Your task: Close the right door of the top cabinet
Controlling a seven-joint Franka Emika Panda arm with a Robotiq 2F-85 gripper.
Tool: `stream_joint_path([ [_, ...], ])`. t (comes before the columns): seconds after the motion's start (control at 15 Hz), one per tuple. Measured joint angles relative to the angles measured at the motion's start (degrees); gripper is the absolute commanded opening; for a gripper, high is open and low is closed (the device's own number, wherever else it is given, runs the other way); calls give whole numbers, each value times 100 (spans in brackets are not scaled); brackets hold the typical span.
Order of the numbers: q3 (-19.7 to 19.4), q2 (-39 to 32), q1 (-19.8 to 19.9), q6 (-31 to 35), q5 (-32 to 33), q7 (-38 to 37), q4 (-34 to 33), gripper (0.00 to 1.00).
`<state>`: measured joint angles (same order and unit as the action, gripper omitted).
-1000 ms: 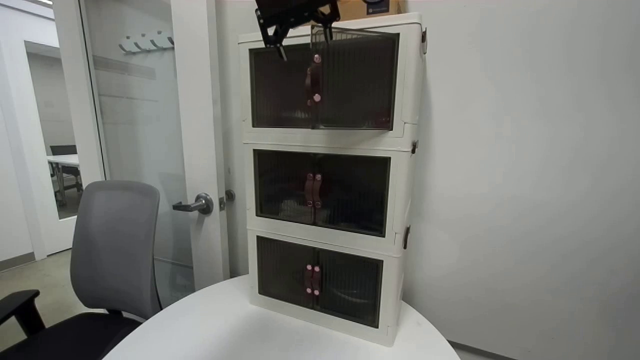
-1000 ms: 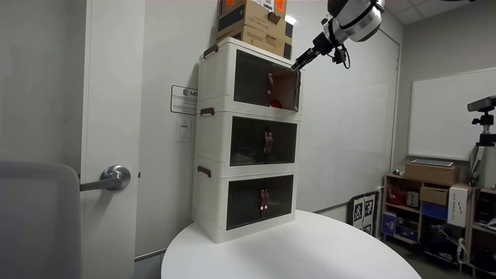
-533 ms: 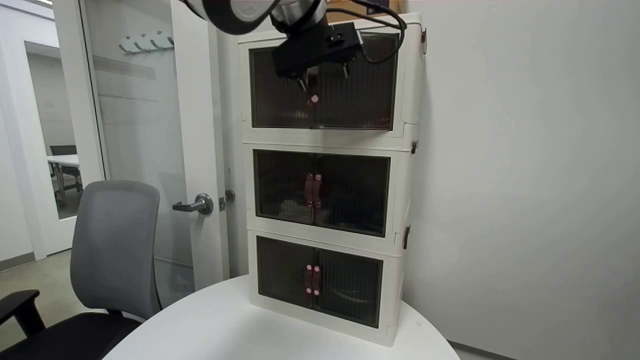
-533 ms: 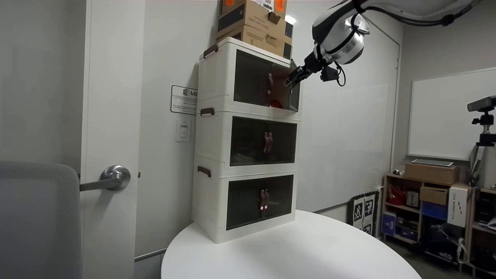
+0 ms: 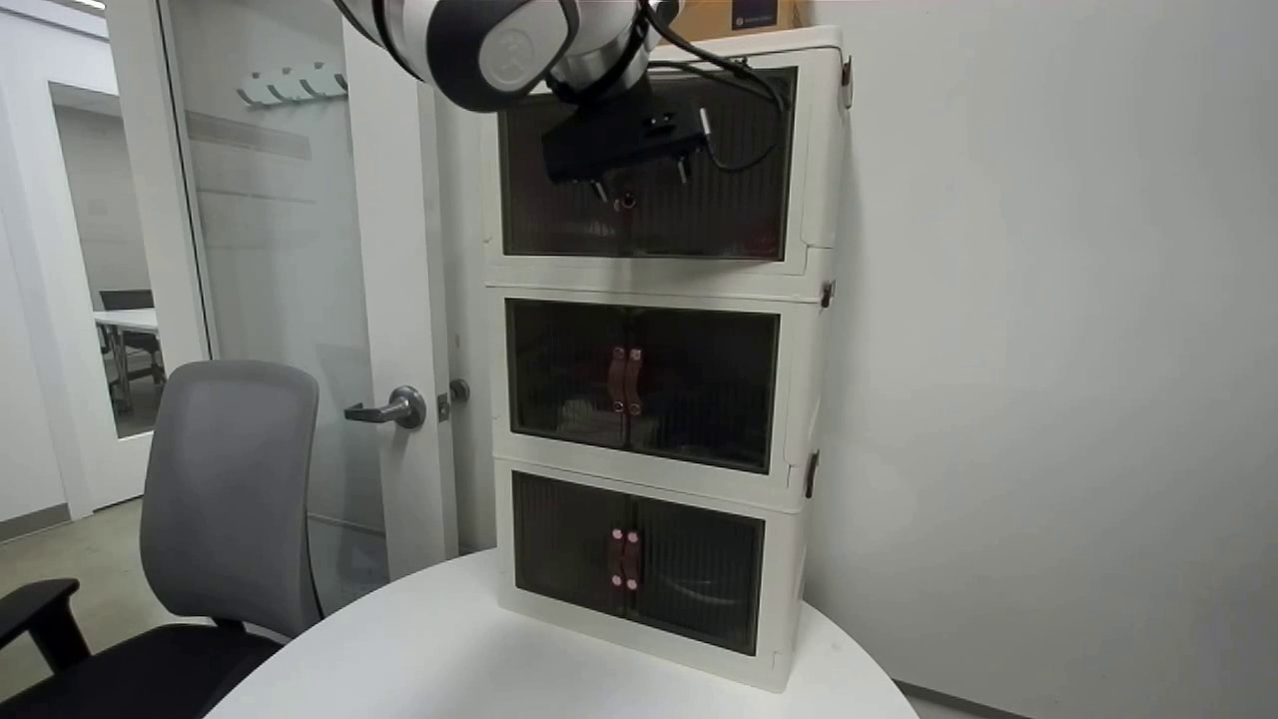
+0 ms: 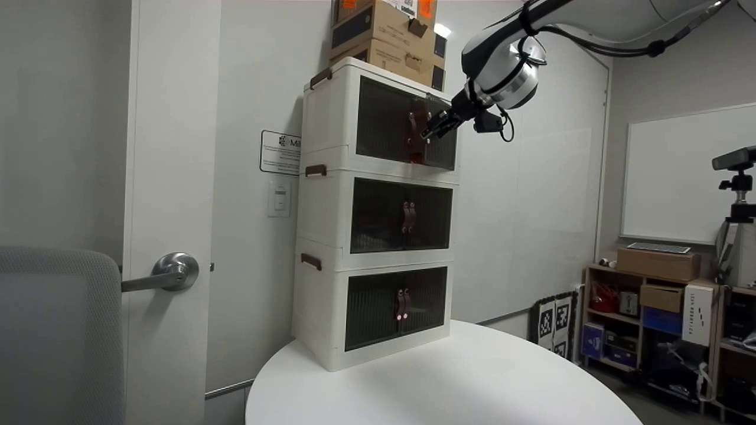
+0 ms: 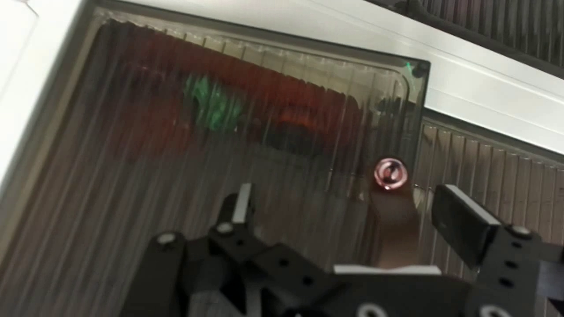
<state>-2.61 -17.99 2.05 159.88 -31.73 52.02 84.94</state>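
- The gripper (image 7: pixel 346 189) is posed, jaws apart, presumably for pushing, not grasping.
- Beyond the jaws, the right door (image 7: pixel 202 167) of the top cabinet (image 6: pixel 329 118) is seen ajar, handle (image 7: pixel 395 215) framed between them.

Boxes (image 6: pixel 396 35) on the top cabinet (image 6: pixel 331 118), gripper (image 7: pixel 344 185) before its right door (image 5: pixel 724 210)
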Motion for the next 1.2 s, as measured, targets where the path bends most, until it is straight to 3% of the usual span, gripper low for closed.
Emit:
stream_joint_path([
  [0.67,258,-252,-125,1,1,7,-536,100],
  [1.2,265,-974,-132,0,0,-2,-1259,100],
])
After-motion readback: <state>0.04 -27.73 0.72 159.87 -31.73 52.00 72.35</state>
